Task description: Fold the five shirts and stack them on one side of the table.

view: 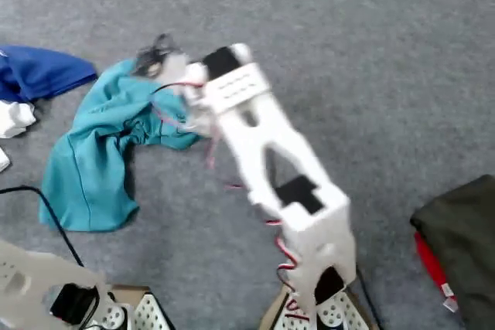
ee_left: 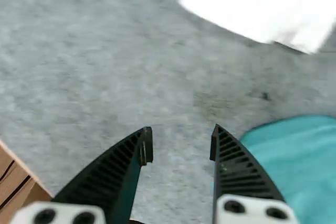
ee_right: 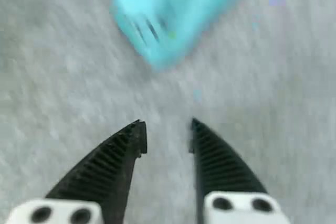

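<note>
A teal shirt lies crumpled on the grey table, left of centre. My right arm stretches from the front edge to the shirt's far end, and its gripper hangs just beside the bunched fabric there. In the right wrist view the right gripper is open above bare table, the teal shirt just ahead of its tips. My left gripper is open and holds nothing, low over the table, with the teal shirt's edge beside one finger.
A blue shirt and a white cloth lie at the left edge. A folded dark olive shirt sits on something red at the right edge. A black cable trails near the left arm's base.
</note>
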You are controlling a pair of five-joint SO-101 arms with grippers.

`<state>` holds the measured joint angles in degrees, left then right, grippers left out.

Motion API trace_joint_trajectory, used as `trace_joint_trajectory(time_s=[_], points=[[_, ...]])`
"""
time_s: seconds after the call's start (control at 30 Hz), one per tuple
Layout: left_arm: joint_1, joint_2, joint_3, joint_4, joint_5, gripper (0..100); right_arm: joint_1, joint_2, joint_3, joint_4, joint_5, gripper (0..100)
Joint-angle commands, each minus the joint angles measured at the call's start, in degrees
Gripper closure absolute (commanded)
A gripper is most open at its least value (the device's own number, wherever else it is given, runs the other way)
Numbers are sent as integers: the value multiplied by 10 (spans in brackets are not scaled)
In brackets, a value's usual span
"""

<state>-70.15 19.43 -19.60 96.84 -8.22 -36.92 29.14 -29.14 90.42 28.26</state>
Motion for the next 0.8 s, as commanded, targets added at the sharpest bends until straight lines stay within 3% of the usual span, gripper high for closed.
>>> trace_joint_trajectory(time_s=[0.0,0.17,0.37,0.6,0.77], points=[[-46,-11,-32,5,-23,811,-91,75,-160,41,8,814],[-98,-12,-33,4,-46,811,-199,185,-342,118,5,814],[-162,-8,-57,2,-47,809,-284,243,-409,114,-2,811],[-186,-7,-85,2,-47,808,-335,304,-449,84,-3,812],[-186,-7,-84,2,-47,810,-320,380,-451,63,-4,839]])
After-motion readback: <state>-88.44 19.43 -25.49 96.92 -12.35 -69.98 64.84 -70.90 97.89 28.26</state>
